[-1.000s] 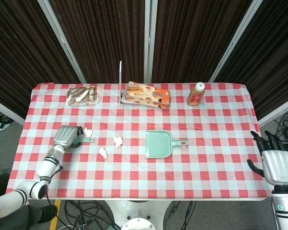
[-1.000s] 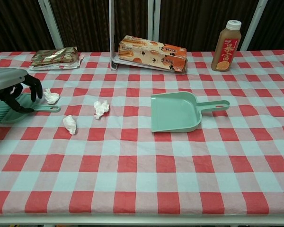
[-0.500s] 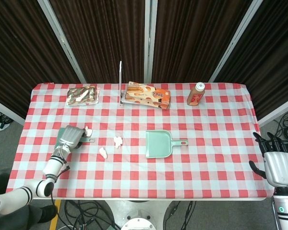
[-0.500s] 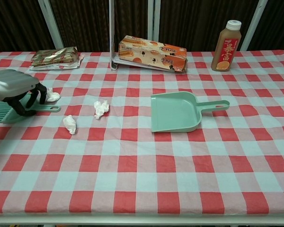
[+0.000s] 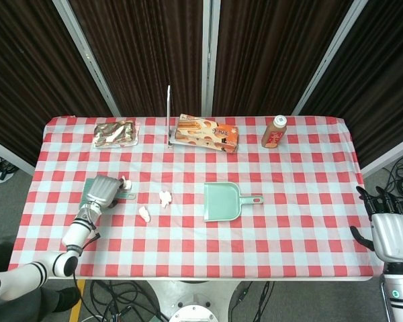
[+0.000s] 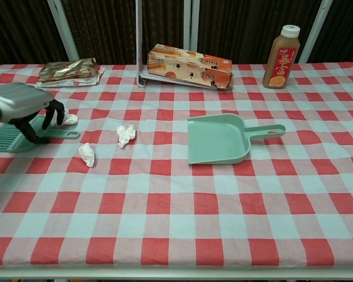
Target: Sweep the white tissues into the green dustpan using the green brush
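Note:
The green brush [image 6: 15, 138] lies flat at the table's left, its handle [image 5: 125, 196] pointing right. My left hand [image 6: 22, 104] [image 5: 102, 191] sits on top of it, dark fingers [image 6: 54, 113] curled down around the handle. One white tissue [image 6: 70, 119] lies just right of those fingers. Two more tissues [image 6: 125, 134] [image 6: 86, 154] lie further right and nearer. The green dustpan [image 6: 217, 139] [image 5: 221, 201] rests flat mid-table, handle to the right. My right hand [image 5: 391, 231] hangs open beyond the table's right edge, holding nothing.
Along the back edge stand a foil snack packet [image 6: 69, 71], a biscuit box [image 6: 188, 65] beside a thin metal stand [image 5: 168, 114], and a brown bottle [image 6: 280, 57]. The red-checked cloth [image 6: 176, 223] covers the whole table.
My left hand has shifted right over the brush and kept its fingers around the handle; the brush has slid slightly right. The right hand has drifted a little to the right.

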### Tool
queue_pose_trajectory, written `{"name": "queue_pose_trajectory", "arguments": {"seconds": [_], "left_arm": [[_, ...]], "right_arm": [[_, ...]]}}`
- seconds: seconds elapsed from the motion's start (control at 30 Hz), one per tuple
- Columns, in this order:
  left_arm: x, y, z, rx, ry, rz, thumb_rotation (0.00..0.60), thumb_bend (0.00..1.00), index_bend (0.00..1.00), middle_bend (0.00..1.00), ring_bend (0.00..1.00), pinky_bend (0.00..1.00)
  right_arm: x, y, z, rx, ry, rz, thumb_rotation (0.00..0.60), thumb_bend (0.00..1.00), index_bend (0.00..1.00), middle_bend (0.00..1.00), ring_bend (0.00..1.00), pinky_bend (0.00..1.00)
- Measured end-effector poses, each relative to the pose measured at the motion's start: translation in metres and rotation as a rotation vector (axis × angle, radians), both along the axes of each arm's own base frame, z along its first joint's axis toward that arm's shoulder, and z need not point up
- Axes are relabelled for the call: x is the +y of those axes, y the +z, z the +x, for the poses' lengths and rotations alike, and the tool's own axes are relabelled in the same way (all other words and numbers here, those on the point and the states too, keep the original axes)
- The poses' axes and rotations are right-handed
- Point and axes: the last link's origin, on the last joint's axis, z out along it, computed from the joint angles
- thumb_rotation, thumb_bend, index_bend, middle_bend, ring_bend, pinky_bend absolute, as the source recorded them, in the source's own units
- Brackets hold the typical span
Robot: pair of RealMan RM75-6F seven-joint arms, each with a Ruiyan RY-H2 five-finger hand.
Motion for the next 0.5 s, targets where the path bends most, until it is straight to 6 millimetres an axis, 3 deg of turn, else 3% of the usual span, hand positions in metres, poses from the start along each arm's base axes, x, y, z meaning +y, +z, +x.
{"name": "queue_pose_trajectory", "arguments": {"seconds": [0.5], "left_arm": [[0.002,-0.002,0.014,0.015,-0.032,-0.004,0.600,0.24,0.39,0.43,0.75,0.90]], "right_arm": [[0.001,0.001,-0.004,-0.003,-0.015,-0.001,0.600,0.15,0.11,0.27,0.08,0.14]]}}
